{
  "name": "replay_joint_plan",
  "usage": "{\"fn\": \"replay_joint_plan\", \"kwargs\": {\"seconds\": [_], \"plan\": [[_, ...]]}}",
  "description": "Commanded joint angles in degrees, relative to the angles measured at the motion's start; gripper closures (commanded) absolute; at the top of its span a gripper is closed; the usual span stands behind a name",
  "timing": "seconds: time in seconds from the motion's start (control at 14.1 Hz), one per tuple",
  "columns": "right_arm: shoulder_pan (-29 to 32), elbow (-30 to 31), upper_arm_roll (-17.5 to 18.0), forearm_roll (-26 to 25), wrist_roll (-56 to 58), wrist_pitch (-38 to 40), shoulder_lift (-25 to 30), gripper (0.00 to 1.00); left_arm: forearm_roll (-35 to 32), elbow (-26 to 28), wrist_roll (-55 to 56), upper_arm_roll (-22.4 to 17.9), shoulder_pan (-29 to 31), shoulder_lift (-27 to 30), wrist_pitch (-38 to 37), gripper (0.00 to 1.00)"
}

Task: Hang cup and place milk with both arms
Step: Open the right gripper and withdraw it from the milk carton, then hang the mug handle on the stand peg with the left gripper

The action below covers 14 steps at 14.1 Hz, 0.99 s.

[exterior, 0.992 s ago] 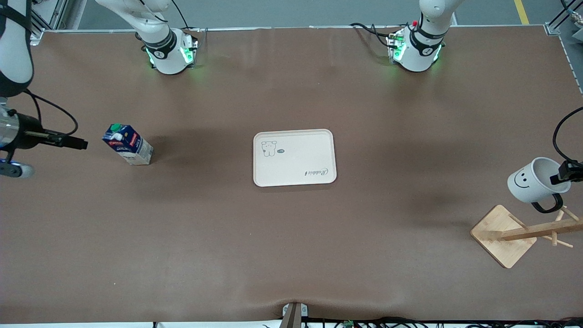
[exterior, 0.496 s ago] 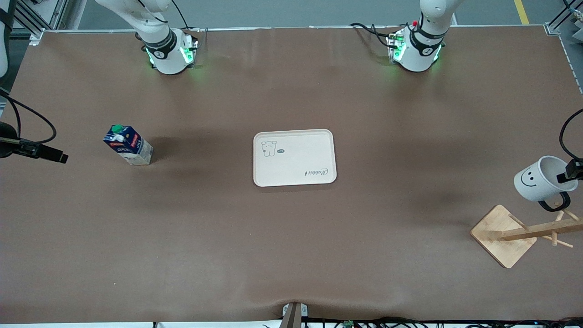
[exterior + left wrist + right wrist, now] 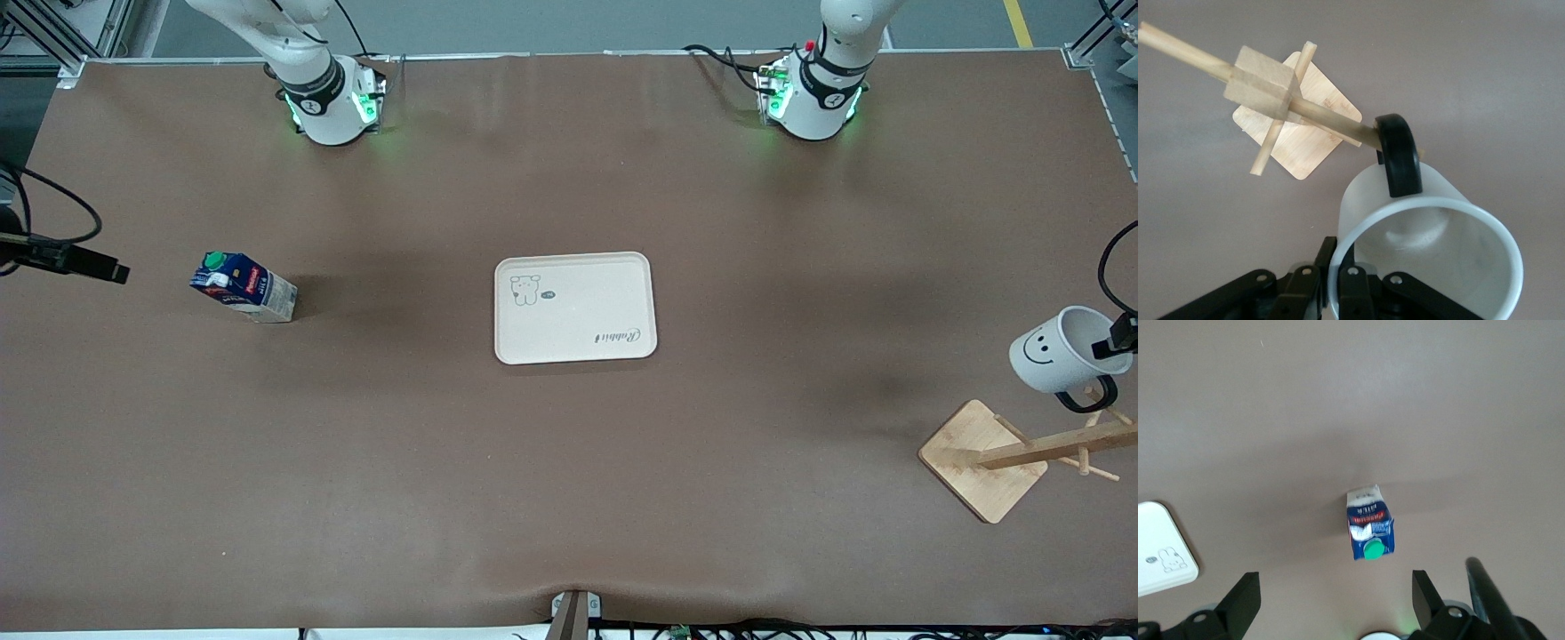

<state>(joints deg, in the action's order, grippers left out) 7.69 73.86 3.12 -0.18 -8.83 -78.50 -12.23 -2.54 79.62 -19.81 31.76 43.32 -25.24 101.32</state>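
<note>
The white cup [image 3: 1058,351] with the smiley face hangs in the air over the wooden rack [image 3: 982,458]. My left gripper [image 3: 1122,336] is shut on its rim, also in the left wrist view [image 3: 1336,280]. There the black handle [image 3: 1398,153] lies against a rack peg [image 3: 1331,123]; I cannot tell whether the peg is through it. The milk [image 3: 242,289] stands leaning on the table toward the right arm's end. My right gripper [image 3: 1335,600] is open and empty, high over the table beside the milk [image 3: 1369,532].
A white tray [image 3: 575,347] with a small drawing lies mid-table, its corner also in the right wrist view [image 3: 1165,547]. The right arm's wrist and cable [image 3: 62,258] show at the table's edge. The rack's square base [image 3: 1315,110] rests on the table.
The left gripper has carried the cup a little toward the left arm's end, over the rack. The right arm has drawn back toward the table's edge. The milk's top has tipped toward that end.
</note>
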Motion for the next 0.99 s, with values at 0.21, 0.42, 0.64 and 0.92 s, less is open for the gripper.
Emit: {"fn": "replay_joint_plan", "kwargs": {"seconds": [0.21,0.42,0.64,0.92], "plan": [[0.13,-7.85,0.57,1.32,-0.05,7.01,2.56,0.0,0.69,-0.78,-1.54,0.23,0.53,-3.75,4.14,1.0],[-0.31,0.71,0.4,1.23,1.0,6.18,9.38,0.0,-0.27,-0.78,-1.54,-0.03,0.27,-5.51,6.95,0.99],[-0.4,21.97,0.48,1.15,2.31,-6.63,23.26,0.0,-0.71,-0.78,-1.02,-0.03,0.01,-5.69,8.1,0.41],[0.91,23.44,-0.48,1.06,9.35,-8.6,24.8,0.0,-0.71,-1.39,-0.49,-0.03,-1.05,-5.43,8.81,0.0]]}}
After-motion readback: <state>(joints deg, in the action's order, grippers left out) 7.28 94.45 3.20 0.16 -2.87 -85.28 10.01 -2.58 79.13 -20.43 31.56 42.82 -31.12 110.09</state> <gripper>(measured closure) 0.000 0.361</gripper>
